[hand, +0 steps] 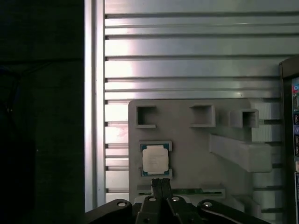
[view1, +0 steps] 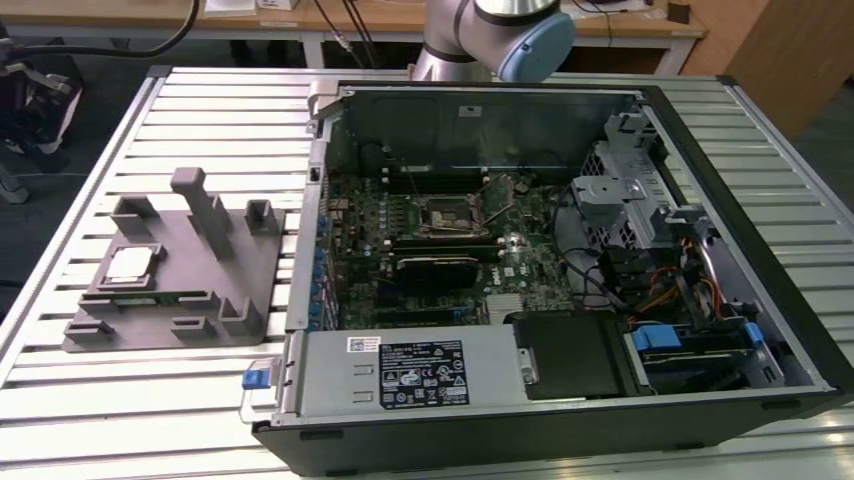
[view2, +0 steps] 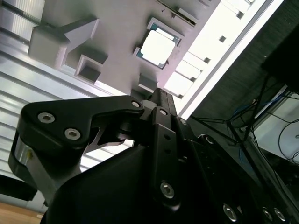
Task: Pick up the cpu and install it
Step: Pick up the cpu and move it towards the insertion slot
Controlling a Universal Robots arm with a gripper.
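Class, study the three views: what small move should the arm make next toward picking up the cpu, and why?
Probably open the end effector and centre it over the cpu. In the first wrist view it looks shut and sits beside rather than over the chip, which lies untouched in its pocket on the grey fixture; nothing is held.

Tabletop [view1: 107, 400]: ribbed silver metal slats, glaring bright in your first wrist view.
Behind: a pale wooden desk [view1: 120, 12], a thick dark cable [view1: 187, 25] drooping over its edge.
Exterior view's right: a brown wooden panel [view1: 787, 50].
Floor [view1: 27, 260]: dark beside your tabletop.
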